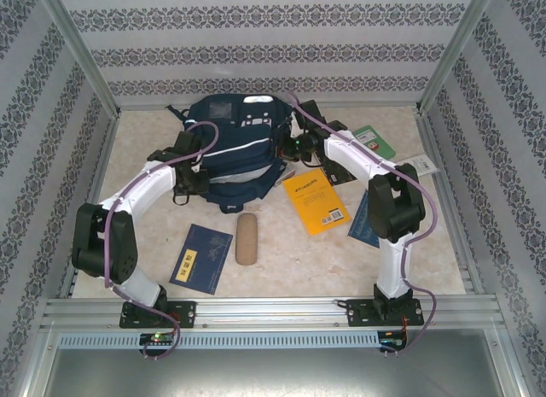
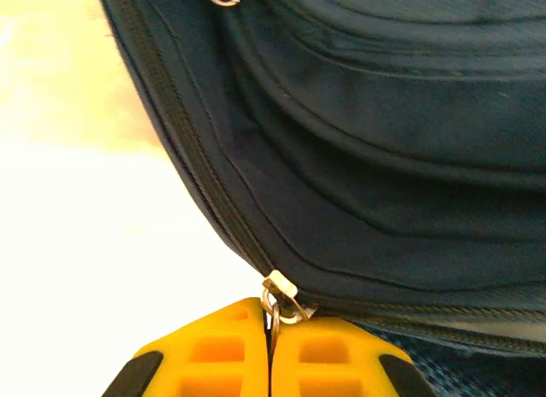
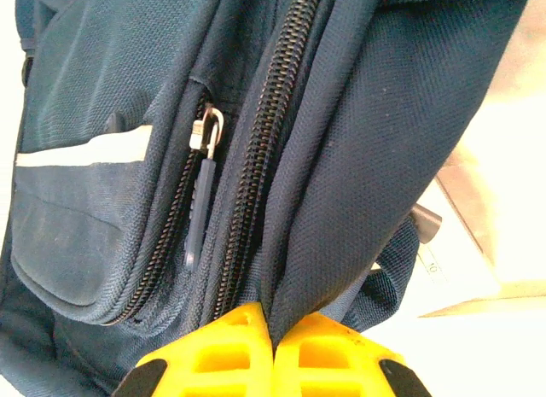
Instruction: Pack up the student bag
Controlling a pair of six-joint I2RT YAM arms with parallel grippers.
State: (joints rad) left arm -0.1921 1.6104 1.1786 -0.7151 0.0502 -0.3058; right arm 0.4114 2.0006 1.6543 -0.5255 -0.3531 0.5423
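Clearly, the left gripper [image 2: 271,329] sat at the left side of the student bag [image 1: 229,149], which lay by the middle of the table's [image 1: 341,269] far edge. Its two yellow fingers were squeezed right together, with the little metal zipper pull [image 2: 279,296] caught between their tips. I think it held the pull so it could slide the zipper and open the bag. On the other side, the right gripper [image 3: 273,324] was squeezed tight too, pinching a fold of the bag's cloth next to a zipper line. That was most likely to stop the bag from sliding when the zipper got tugged. Nearer the front edge of the table lay a blue book [image 1: 200,258] and a tan pencil case [image 1: 246,238]. A yellow book [image 1: 316,201] lay just beside the bag, and a green book [image 1: 375,143] lay toward the far right corner. They seemed to be waiting to go in, so the packing looked hardly begun. The bag was dark blue and much bigger than any book. It was soft and floppy, full of bumps and folds. A thin white stripe ran across its front, a pale patch sat near its top, and dark straps stuck out at its sides. Up close its cloth was rough and woven, and the zipper lines near the right gripper looked shut.
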